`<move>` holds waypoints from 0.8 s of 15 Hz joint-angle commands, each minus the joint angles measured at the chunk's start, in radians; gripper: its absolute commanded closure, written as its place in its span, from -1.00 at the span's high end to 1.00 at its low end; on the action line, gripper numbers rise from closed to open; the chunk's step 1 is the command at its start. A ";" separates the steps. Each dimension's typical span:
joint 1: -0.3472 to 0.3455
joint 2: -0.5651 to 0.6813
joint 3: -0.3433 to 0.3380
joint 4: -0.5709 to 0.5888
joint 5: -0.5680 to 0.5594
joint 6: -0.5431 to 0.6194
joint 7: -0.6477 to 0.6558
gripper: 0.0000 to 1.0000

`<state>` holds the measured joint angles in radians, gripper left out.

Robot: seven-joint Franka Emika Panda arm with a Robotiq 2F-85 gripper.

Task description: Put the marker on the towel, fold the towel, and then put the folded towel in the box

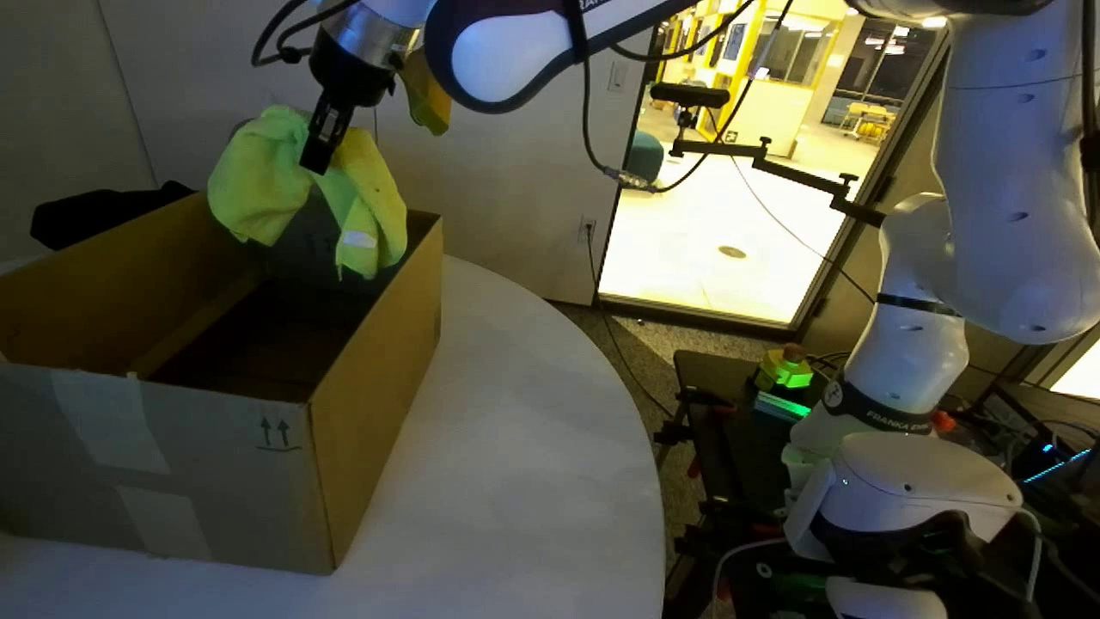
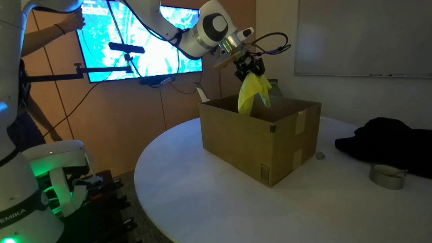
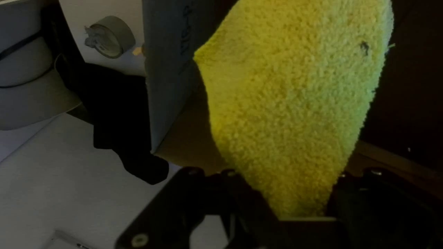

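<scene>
The black two-finger tool (image 2: 250,71) pinches the soft yellow-green cloth towel (image 1: 262,185) by its gathered upper part, and the towel hangs over the opening of the large brown cardboard box (image 2: 236,140), which stands on the round white desk (image 2: 189,192). The lower end is already below the rim. The marker is not visible to me; it may be wrapped inside.

I judge the towel to be light, limp and not fragile, and its fuzzy surface should let itself be gripped without slipping. The bunched middle seems the proper place for holding, though loose ends could let a wrapped marker slide out.

As for writing, a black band (image 1: 885,419) at the foot of the white robot arm (image 1: 1014,172) reads "FRANKA EMIKA" across both exterior views. The box carries two printed arrows (image 1: 275,432) pointing up. Dark letters (image 3: 186,33) on its panel in the wrist view are only partly legible, and the towel's white label (image 1: 358,238) is too small to read.
</scene>
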<state>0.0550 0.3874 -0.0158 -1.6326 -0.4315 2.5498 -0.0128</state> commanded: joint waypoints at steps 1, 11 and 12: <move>0.043 0.169 -0.014 0.201 0.011 -0.090 -0.020 -0.89; 0.036 0.293 0.016 0.374 0.062 -0.305 -0.233 0.84; 0.030 0.267 0.019 0.350 0.066 -0.316 -0.257 0.98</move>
<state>0.1016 0.6768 -0.0111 -1.3044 -0.3971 2.2865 -0.1833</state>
